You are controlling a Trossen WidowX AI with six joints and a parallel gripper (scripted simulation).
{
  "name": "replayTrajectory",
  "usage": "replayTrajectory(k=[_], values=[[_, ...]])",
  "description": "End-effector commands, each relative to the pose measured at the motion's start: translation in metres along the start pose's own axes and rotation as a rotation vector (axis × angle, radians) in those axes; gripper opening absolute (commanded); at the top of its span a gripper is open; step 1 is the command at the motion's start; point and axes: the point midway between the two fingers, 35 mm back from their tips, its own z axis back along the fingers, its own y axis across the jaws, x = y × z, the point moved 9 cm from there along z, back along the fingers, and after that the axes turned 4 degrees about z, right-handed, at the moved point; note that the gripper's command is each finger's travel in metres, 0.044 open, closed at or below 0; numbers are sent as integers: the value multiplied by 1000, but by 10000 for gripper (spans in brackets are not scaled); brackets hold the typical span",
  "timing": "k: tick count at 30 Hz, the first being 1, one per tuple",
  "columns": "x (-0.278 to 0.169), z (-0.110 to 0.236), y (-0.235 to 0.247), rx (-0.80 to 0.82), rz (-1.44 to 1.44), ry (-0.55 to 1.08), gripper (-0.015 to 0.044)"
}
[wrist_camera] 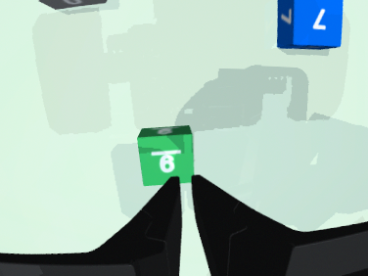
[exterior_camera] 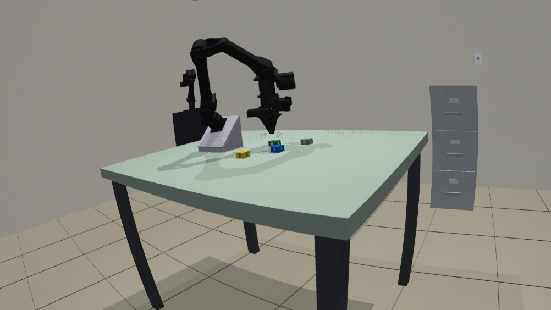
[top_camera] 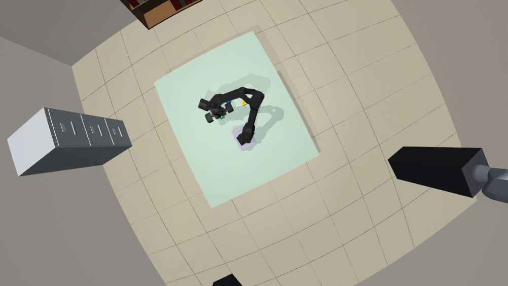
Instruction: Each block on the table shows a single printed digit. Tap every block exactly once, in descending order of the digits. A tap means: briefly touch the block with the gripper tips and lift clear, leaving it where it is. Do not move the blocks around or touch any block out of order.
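My gripper (exterior_camera: 271, 132) (wrist_camera: 186, 184) is shut with nothing between its tips. It hangs above the table, over the near edge of the green block (top_camera: 222, 117) (exterior_camera: 274, 142) (wrist_camera: 153, 170) in the wrist view. That block shows a barred digit, upside down there, that looks like an underlined 9. The blue block (top_camera: 228, 102) (exterior_camera: 277, 148) (wrist_camera: 318, 22) shows 7 and lies at the wrist view's upper right. The yellow block (top_camera: 243, 103) (exterior_camera: 242, 154) shows 2. The grey block (exterior_camera: 306, 141) (wrist_camera: 73, 3) is cut off in the wrist view and hidden in the top view; its digit looks like 0.
The pale green table (top_camera: 198, 170) (exterior_camera: 308, 184) carries the arm's sloped lilac base (top_camera: 237, 130) (exterior_camera: 232, 134). The arm arches over the table beside the yellow block. A filing cabinet (top_camera: 88, 128) (exterior_camera: 453, 154) stands on the floor away from the table.
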Motion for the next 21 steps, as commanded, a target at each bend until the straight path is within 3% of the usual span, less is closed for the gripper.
replayTrajectory(k=[1, 21], values=[[-1, -1, 0, -3, 8, -1, 20], [-1, -29, 0, -4, 8, -1, 20]])
